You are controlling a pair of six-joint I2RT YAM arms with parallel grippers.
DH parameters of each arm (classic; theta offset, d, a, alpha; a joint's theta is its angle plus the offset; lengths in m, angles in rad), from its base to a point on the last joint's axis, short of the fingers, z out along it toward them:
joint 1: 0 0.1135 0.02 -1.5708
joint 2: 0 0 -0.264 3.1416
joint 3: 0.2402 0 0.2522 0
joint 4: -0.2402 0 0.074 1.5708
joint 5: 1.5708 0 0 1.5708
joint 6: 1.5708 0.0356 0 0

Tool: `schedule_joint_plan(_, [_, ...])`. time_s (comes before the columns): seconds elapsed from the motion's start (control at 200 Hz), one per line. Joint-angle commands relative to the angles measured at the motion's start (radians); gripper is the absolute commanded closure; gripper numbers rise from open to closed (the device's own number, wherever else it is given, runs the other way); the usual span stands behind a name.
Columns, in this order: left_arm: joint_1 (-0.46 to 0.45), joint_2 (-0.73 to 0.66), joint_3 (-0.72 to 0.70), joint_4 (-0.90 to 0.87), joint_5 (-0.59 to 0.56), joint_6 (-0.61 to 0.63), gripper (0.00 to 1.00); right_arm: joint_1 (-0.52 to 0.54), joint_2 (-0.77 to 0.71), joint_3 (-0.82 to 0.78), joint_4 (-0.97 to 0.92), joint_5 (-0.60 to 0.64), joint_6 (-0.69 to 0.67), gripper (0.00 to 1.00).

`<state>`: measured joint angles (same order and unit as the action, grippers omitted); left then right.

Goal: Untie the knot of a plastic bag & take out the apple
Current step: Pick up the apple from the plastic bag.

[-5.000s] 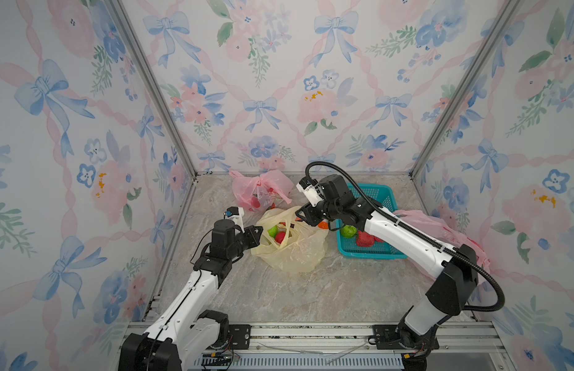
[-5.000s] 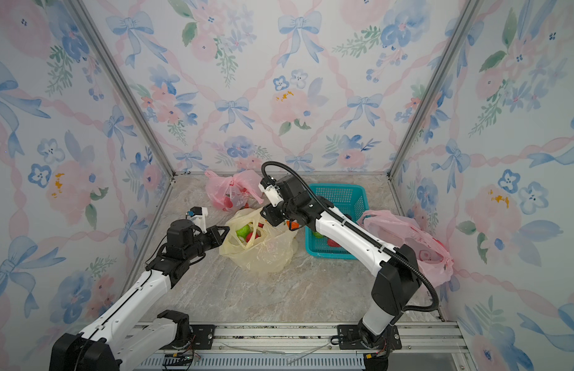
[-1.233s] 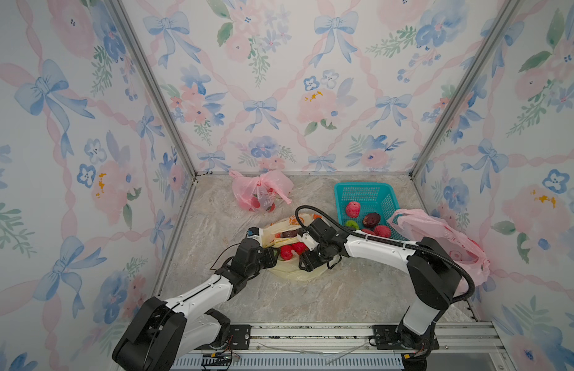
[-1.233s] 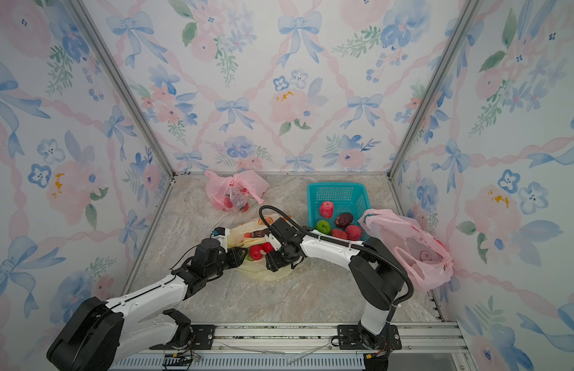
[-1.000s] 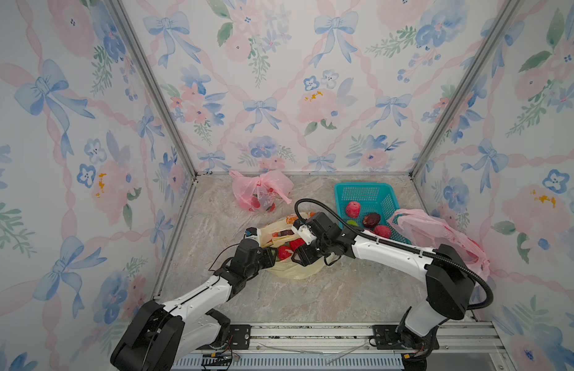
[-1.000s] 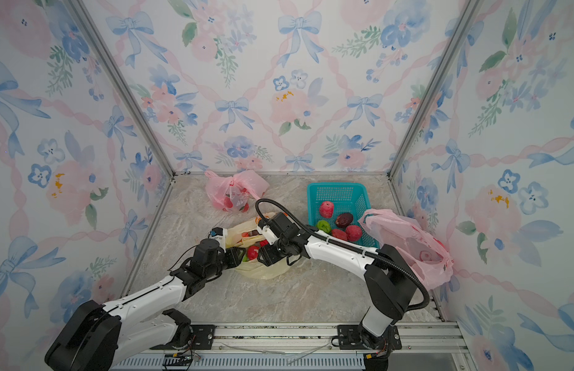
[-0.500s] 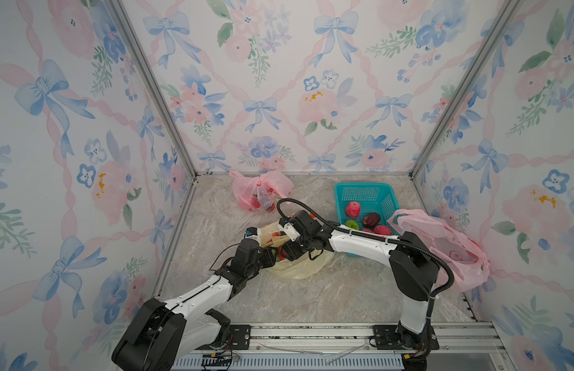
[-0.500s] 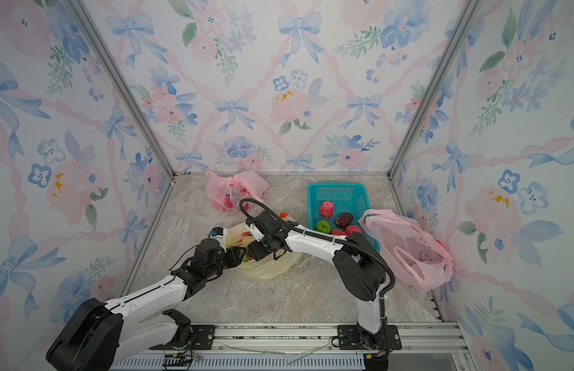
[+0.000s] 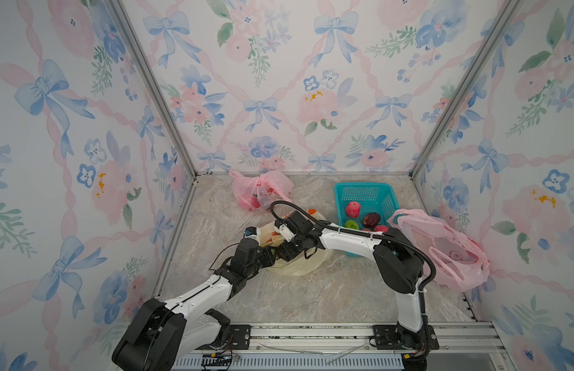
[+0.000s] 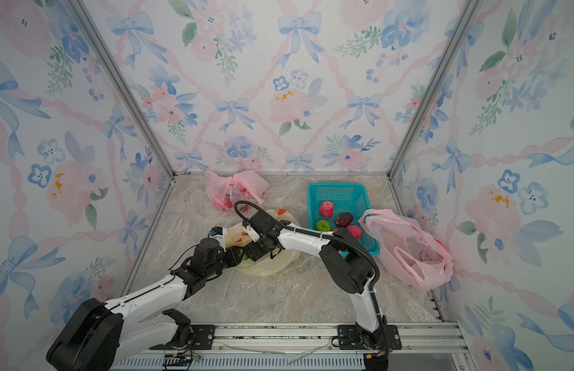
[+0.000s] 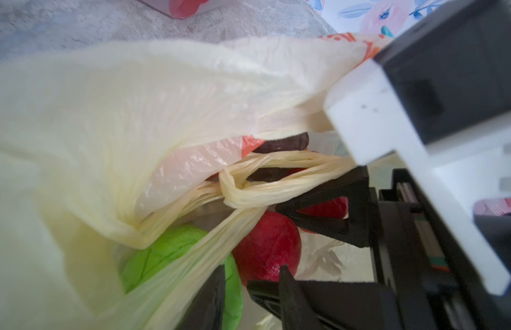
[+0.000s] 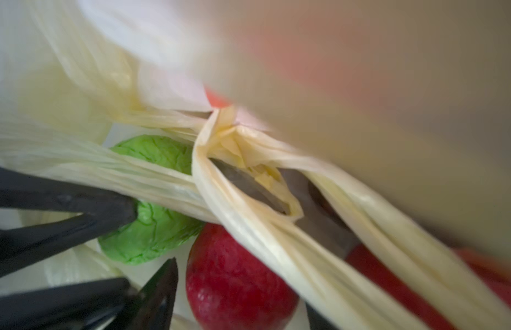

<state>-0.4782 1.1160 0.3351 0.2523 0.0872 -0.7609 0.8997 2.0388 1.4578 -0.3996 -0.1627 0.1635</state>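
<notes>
Lying just beyond parted right fingers (image 12: 151, 288), red apple (image 12: 237, 283); left fingers part open, empty.

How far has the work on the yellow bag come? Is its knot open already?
Done: four fruits lie in the teal basket. In hand: both grippers meet at the yellow bag; the left wrist view shows its handle knot already undone, with the right gripper open around the red apple under the handles. Left: grasp and lift out that apple; a green fruit lies beside it.

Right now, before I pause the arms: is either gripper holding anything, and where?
Left gripper is part open at the yellow bag, holding nothing; right gripper is open, empty.
</notes>
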Motion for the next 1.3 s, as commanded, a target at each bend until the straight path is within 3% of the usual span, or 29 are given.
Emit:
schedule_joint_plan(0.0, [0.014,0.022,-0.022,-0.154,-0.015,0.006,0.65,0.015,0.016,0.027,-0.03,0.02,-0.009,0.3])
schedule_joint_plan(0.28, [0.014,0.021,-0.023,-0.165,-0.021,0.019,0.65,0.016,-0.08,-0.035,0.059,0.017,-0.004,0.51])
schedule_joint_plan(0.52, [0.014,-0.003,-0.024,-0.176,-0.042,0.025,0.65,-0.018,-0.249,-0.127,0.169,-0.095,0.025,0.51])
schedule_joint_plan(0.775, [0.015,-0.044,-0.024,-0.192,-0.066,0.032,0.65,-0.121,-0.425,-0.216,0.251,-0.217,0.119,0.51])
schedule_joint_plan(0.96, [0.014,-0.057,-0.016,-0.203,-0.061,0.037,0.65,-0.29,-0.517,-0.19,0.105,-0.08,0.091,0.5])
schedule_joint_plan(1.19, [0.015,-0.076,-0.01,-0.214,-0.067,0.043,0.64,-0.533,-0.515,-0.191,0.022,0.037,0.056,0.5])
schedule_joint_plan(1.295, [0.014,-0.082,-0.011,-0.217,-0.066,0.043,0.64,-0.589,-0.455,-0.145,-0.05,0.192,0.004,0.49])
